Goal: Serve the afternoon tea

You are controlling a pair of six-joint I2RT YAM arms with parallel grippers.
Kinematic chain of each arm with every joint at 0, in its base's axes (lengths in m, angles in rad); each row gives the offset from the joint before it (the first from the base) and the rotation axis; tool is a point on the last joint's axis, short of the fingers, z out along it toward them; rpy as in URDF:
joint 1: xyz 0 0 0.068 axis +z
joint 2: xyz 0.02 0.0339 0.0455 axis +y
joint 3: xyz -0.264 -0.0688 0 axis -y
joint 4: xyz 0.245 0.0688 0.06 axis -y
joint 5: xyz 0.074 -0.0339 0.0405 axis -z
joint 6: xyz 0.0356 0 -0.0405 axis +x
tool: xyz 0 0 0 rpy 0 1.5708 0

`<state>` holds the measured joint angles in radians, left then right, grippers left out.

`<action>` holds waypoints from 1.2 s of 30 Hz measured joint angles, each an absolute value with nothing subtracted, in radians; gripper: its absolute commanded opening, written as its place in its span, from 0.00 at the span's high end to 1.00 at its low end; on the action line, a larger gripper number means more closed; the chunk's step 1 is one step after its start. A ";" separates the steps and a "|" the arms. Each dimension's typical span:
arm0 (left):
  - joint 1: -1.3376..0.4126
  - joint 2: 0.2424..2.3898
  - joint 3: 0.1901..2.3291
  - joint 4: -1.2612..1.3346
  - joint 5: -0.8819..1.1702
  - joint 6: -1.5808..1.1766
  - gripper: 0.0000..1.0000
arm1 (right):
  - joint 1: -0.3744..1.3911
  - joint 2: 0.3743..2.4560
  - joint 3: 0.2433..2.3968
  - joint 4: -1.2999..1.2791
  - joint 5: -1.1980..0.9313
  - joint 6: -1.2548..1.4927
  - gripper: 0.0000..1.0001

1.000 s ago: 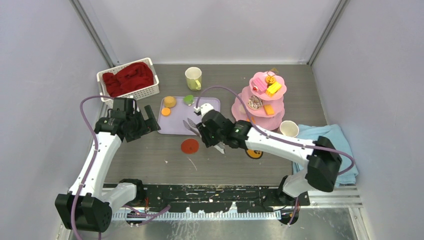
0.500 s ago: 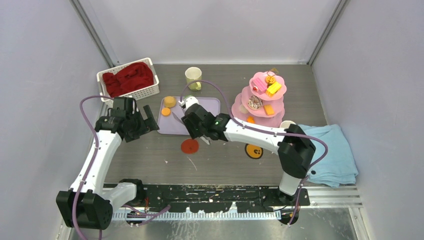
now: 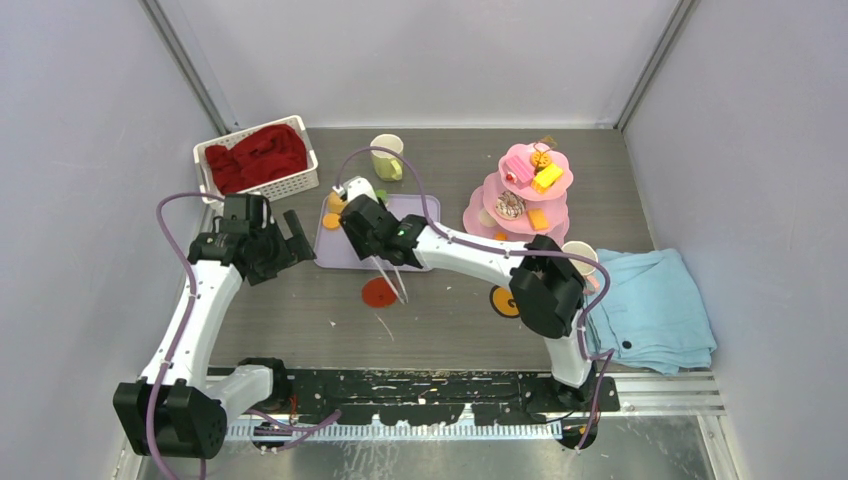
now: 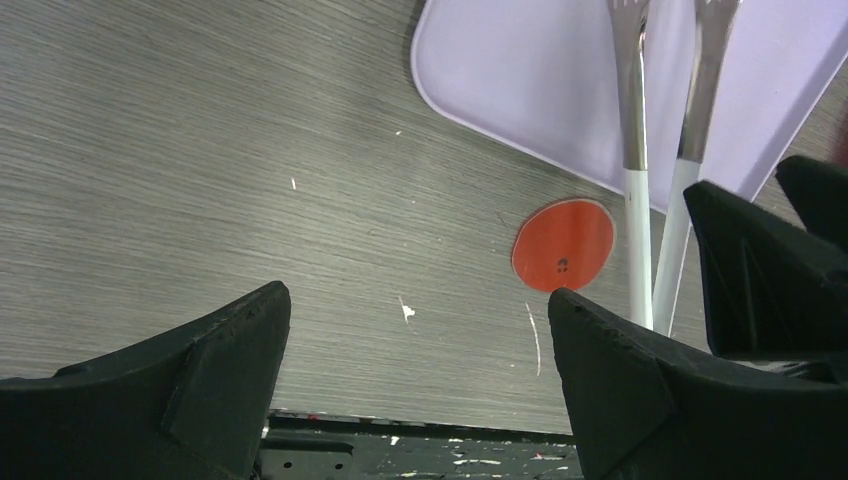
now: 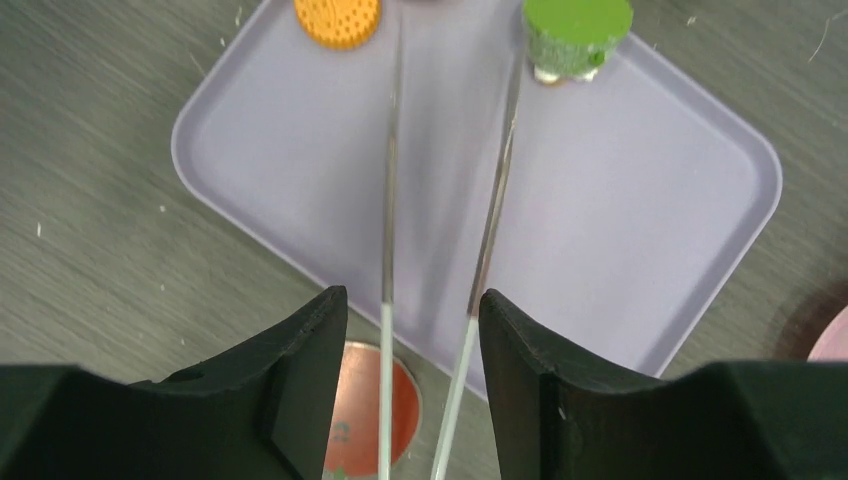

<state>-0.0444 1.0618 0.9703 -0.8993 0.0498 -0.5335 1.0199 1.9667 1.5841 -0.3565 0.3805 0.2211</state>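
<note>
My right gripper (image 5: 412,300) (image 3: 372,240) is half open, holding a pair of tongs (image 5: 390,200) with white handles and metal arms. The tongs stand spread over the purple tray (image 5: 620,220), their tips near an orange pastry (image 5: 337,15) and a green pastry (image 5: 577,30). The pink three-tier stand (image 3: 520,200) carries several sweets at the right. A pale yellow-green mug (image 3: 387,156) stands behind the tray, and a cream mug (image 3: 578,258) sits by the stand's foot. My left gripper (image 4: 417,295) (image 3: 300,235) hangs open and empty left of the tray.
A red round coaster (image 3: 379,292) lies in front of the tray and an orange one (image 3: 505,300) under my right arm. A white basket of red cloth (image 3: 258,160) stands at the back left. The folded light-blue towel (image 3: 655,310) lies at the right edge.
My right arm has swung left and back across the tray, carrying the tongs toward the pastries. The tongs' arms have spread wider. The left arm has not moved.
</note>
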 measured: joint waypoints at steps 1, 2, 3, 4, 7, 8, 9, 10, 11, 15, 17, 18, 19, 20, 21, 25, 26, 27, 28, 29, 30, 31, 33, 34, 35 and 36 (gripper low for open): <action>-0.044 1.061 0.970 -0.901 0.049 -0.533 0.00 | 1.019 1.979 1.601 -0.354 0.387 0.218 0.44; -0.044 1.061 0.971 -0.902 0.048 -0.533 0.00 | 1.019 1.987 1.613 -0.350 0.391 0.216 0.44; -0.043 1.060 0.971 -0.904 0.046 -0.533 0.00 | 1.019 1.999 1.629 -0.348 0.395 0.215 0.43; -0.043 1.059 0.971 -0.906 0.046 -0.532 0.00 | 1.019 2.009 1.641 -0.344 0.396 0.215 0.43; -0.039 1.051 0.972 -0.912 0.045 -0.529 0.00 | 1.019 2.019 1.649 -0.343 0.401 0.215 0.43; -0.038 1.048 0.972 -0.912 0.045 -0.525 0.00 | 1.019 2.019 1.649 -0.344 0.401 0.215 0.43; -0.037 1.046 0.972 -0.913 0.045 -0.523 0.00 | 1.018 2.019 1.649 -0.343 0.403 0.215 0.43; -0.037 1.045 0.972 -0.913 0.045 -0.522 0.00 | 1.016 2.019 1.648 -0.340 0.403 0.216 0.43; -0.037 1.044 0.972 -0.914 0.045 -0.522 0.00 | 1.016 2.019 1.645 -0.337 0.403 0.216 0.43; -0.037 1.043 0.972 -0.915 0.046 -0.519 0.00 | 1.010 1.978 1.541 -0.299 0.401 0.237 0.43; -0.037 1.042 0.972 -0.915 0.046 -0.518 0.00 | 1.009 1.931 1.452 -0.290 0.400 0.253 0.42; -0.037 1.041 0.972 -0.915 0.046 -0.517 0.00 | 1.008 1.905 1.410 -0.287 0.399 0.265 0.41; -0.037 1.040 0.972 -0.915 0.046 -0.517 0.00 | 1.008 1.886 1.380 -0.284 0.399 0.273 0.40; -0.037 1.038 0.972 -0.915 0.046 -0.516 0.00 | 1.008 1.860 1.343 -0.279 0.399 0.286 0.39; -0.037 1.037 0.972 -0.915 0.046 -0.516 0.00 | 1.008 1.834 1.310 -0.277 0.399 0.298 0.39; -0.037 1.032 0.972 -0.915 0.055 -0.516 0.00 | 1.006 1.771 1.235 -0.255 0.391 0.350 0.39; -0.037 1.031 0.972 -0.914 0.057 -0.517 0.00 | 1.006 1.767 1.227 -0.248 0.389 0.359 0.39; -0.037 1.031 0.972 -0.914 0.059 -0.517 0.00 | 1.006 1.765 1.216 -0.236 0.384 0.371 0.40; -0.037 1.031 0.972 -0.914 0.062 -0.517 0.00 | 1.006 1.765 1.210 -0.231 0.381 0.378 0.40; -0.037 1.031 0.972 -0.914 0.063 -0.517 0.00 | 1.006 1.768 1.203 -0.228 0.375 0.386 0.41; -0.037 1.029 0.971 -0.915 0.065 -0.517 0.00 | 1.006 1.771 1.198 -0.226 0.372 0.393 0.42; -0.037 1.026 0.971 -0.915 0.065 -0.517 0.00 | 1.006 1.775 1.198 -0.224 0.371 0.397 0.43; -0.037 1.019 0.971 -0.915 0.065 -0.516 0.00 | 1.006 1.789 1.198 -0.213 0.367 0.404 0.46; -0.037 1.013 0.971 -0.915 0.065 -0.516 0.00 | 1.006 1.800 1.198 -0.205 0.365 0.407 0.47; -0.037 1.010 0.971 -0.915 0.065 -0.516 0.00 | 1.005 1.810 1.198 -0.200 0.364 0.410 0.48; -0.037 1.005 0.971 -0.916 0.065 -0.517 0.00 | 1.004 1.822 1.198 -0.195 0.363 0.413 0.50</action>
<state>-0.0368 1.0050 0.9710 -0.9157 0.0647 -0.5167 1.0039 1.8217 1.1980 -0.1947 0.3634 0.4126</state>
